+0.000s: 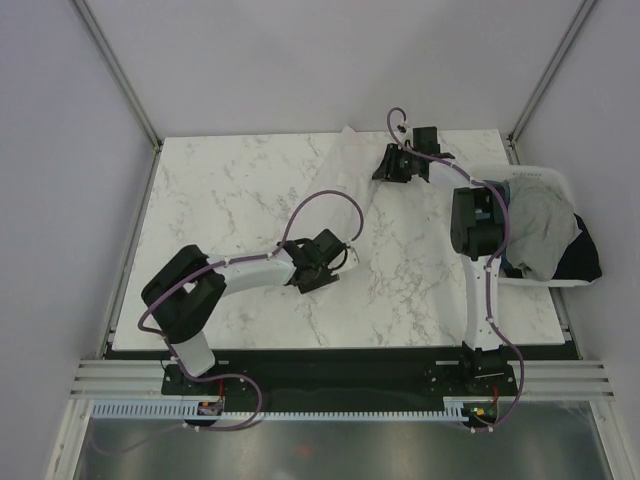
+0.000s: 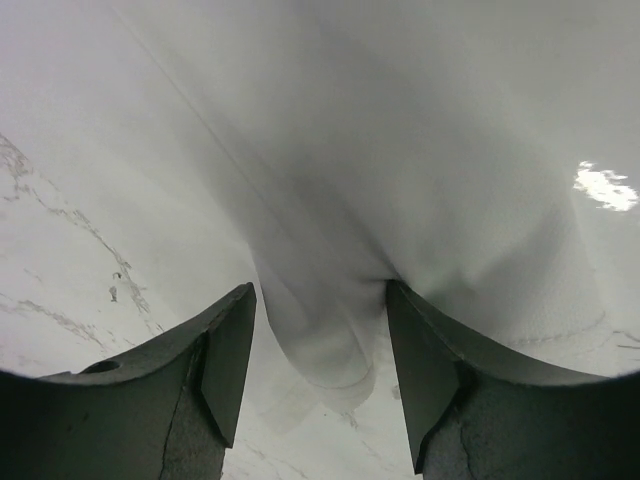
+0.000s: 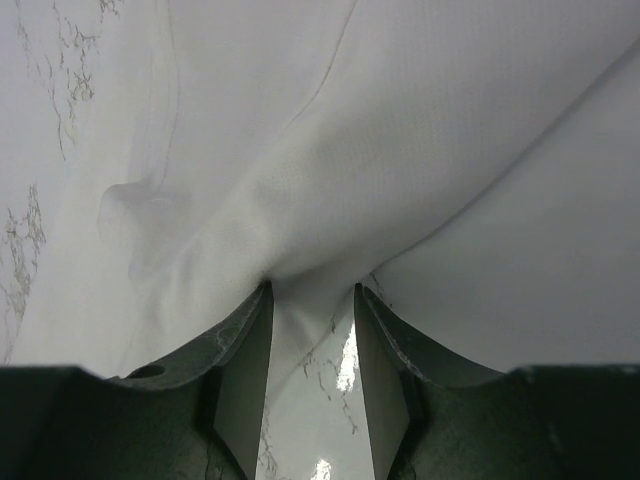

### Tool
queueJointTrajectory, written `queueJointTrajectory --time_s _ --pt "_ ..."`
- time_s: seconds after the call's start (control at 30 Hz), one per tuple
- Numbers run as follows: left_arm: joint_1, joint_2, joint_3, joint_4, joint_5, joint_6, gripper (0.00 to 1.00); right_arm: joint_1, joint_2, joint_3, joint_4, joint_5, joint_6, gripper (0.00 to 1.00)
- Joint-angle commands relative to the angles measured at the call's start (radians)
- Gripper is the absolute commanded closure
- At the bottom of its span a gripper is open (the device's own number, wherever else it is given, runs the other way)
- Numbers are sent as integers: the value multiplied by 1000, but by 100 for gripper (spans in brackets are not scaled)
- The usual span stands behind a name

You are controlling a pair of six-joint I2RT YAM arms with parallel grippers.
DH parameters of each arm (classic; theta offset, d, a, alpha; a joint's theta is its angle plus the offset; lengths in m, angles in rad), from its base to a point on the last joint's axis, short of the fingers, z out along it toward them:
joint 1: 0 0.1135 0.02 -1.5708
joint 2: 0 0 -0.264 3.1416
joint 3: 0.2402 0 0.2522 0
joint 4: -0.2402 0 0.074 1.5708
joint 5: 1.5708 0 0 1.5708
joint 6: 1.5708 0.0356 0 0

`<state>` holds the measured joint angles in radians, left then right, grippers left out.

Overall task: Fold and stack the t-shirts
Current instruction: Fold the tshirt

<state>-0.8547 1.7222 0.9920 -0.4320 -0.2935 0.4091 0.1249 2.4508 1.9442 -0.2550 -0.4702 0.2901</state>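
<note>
White t-shirt (image 1: 350,178), lying far-centre on marble table (image 1: 220,200): left gripper (image 2: 318,292) and right gripper (image 3: 313,290) are each part open at a bunched fold. Hazard: thin cloth slipping out under uneven pull.

Both arms reach over the table (image 1: 220,200): left gripper (image 1: 345,257) near its middle, right gripper (image 1: 392,166) toward its far edge, each part open at the white t-shirt (image 1: 345,180).
</note>
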Motion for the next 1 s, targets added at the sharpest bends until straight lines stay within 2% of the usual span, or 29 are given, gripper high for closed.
queueJointTrajectory --time_s 0.0,0.3,0.5,0.67,0.77,0.97 --pt "-107 122 -44 -85 116 -13 36 7 -62 -33 -35 19 -35 53" --pt "-251 178 19 -109 113 -26 36 7 -119 -51 -43 33 -66 53" --pt "-264 162 -9 -108 96 -32 36 1 -148 -61 -38 48 -83 53" --pt "-238 80 -59 -39 -39 -9 33 1 -127 -28 -43 31 -68 53" --pt "-215 -30 -76 16 -124 23 32 1 -139 -42 -41 38 -74 53" --pt "-214 -167 -23 -51 -72 13 29 -1 -162 -79 -41 45 -89 53"
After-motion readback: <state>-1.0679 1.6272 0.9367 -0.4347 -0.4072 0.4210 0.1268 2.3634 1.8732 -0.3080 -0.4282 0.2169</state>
